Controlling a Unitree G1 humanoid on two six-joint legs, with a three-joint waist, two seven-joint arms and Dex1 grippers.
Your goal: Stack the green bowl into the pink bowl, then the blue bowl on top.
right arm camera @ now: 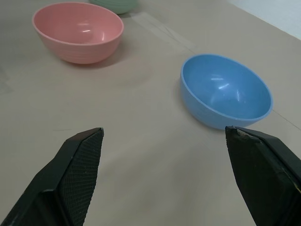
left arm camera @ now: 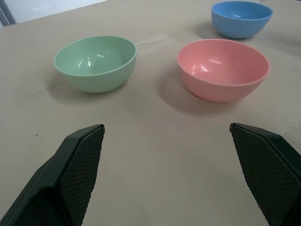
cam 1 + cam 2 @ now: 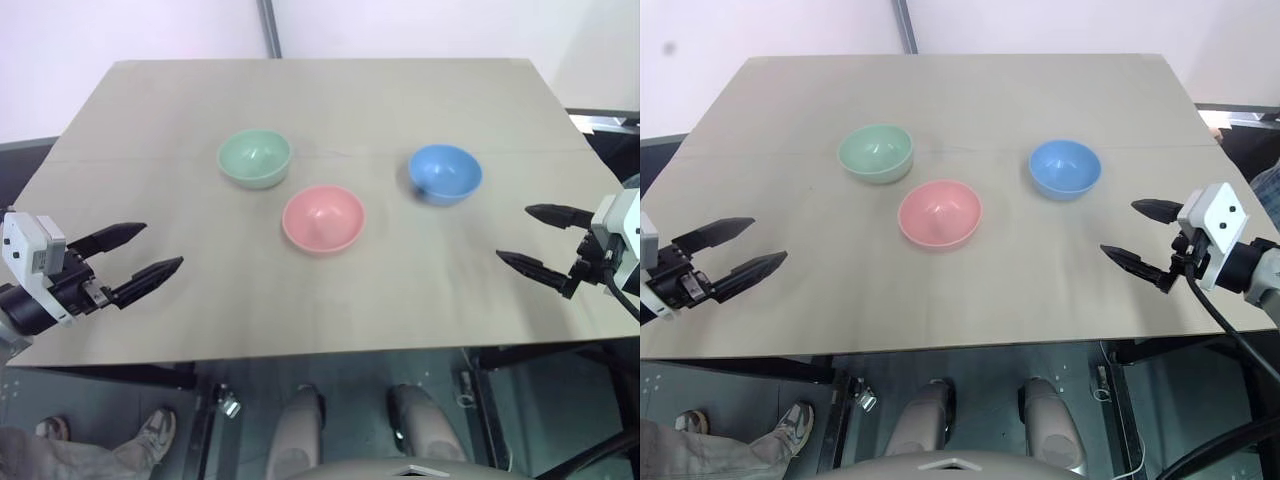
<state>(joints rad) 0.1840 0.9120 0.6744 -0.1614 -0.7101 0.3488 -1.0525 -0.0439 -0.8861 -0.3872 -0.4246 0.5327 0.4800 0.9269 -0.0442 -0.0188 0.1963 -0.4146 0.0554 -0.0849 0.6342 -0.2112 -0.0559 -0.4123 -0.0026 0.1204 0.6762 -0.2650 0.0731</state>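
Nearest us, our left gripper (image 3: 132, 255) and right gripper (image 3: 538, 242) hover with jaws wide and empty over the worktop (image 3: 330, 100). We judge the left arm nearer the green bowl (image 3: 254, 158), far-left of the pink bowl (image 3: 322, 220); the blue bowl (image 3: 445, 173) sits right.

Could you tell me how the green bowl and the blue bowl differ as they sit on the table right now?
The green bowl is pale mint, while the blue bowl is sky blue. The green bowl sits on the robot's left of the pink bowl, nearer the open left gripper; the blue bowl sits on its right, nearer the open right gripper. Both stand upright, empty, alike in size, and apart from the pink bowl, unstacked.
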